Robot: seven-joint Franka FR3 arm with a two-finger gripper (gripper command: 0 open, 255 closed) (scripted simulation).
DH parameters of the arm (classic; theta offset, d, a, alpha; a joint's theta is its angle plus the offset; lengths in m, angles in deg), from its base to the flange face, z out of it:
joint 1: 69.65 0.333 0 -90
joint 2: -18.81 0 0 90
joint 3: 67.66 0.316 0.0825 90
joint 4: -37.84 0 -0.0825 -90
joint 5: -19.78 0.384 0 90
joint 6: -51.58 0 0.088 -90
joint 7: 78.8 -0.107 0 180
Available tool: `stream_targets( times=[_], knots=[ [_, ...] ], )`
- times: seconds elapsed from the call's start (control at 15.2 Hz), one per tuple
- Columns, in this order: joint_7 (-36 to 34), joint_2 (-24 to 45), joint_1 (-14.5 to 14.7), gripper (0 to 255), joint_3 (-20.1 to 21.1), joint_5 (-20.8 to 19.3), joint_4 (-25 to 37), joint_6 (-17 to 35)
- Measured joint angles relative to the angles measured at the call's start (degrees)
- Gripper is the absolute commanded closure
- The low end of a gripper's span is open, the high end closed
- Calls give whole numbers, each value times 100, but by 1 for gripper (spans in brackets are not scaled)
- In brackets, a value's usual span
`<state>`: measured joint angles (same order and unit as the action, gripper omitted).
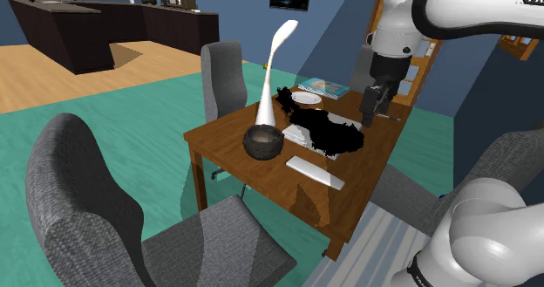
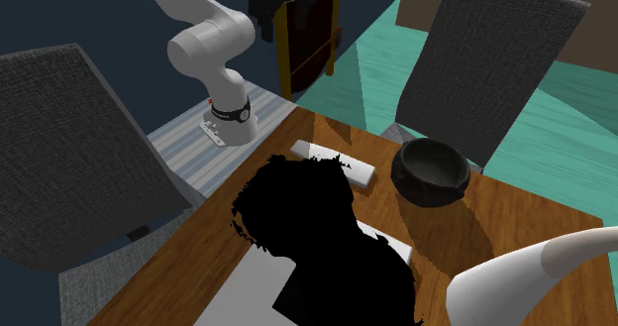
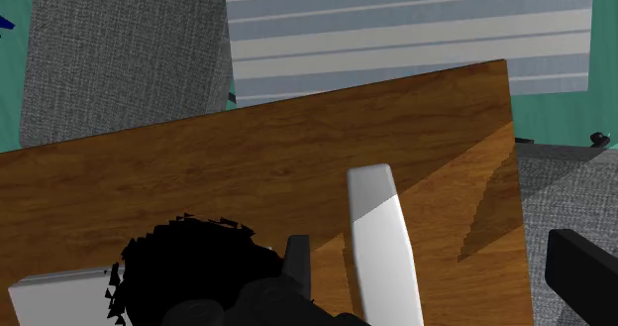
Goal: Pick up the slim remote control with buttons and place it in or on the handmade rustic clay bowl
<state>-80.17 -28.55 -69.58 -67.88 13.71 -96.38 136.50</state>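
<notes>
Remote control [image 1: 316,173] flat on table [image 1: 220,134], dark bowl [image 1: 262,142] near, jagged black shape [image 1: 327,130] alongside, hand [image 1: 370,111] spread.

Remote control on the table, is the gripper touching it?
Apart. The shoulder view shows the gripper hanging in the air above the table, while the white remote control lies flat on the wood off to one side, well clear of it.
</notes>
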Motion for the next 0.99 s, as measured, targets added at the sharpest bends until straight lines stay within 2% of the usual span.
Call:
stream_targets(
  times=[0.2,0.73,0.99],
  knots=[
    [55,89,13,0,-61,-5,-155,255],
    [360,684,120,0,-377,17,-1138,1932],
    [605,1328,172,0,-591,31,-1372,2863]
  ],
)
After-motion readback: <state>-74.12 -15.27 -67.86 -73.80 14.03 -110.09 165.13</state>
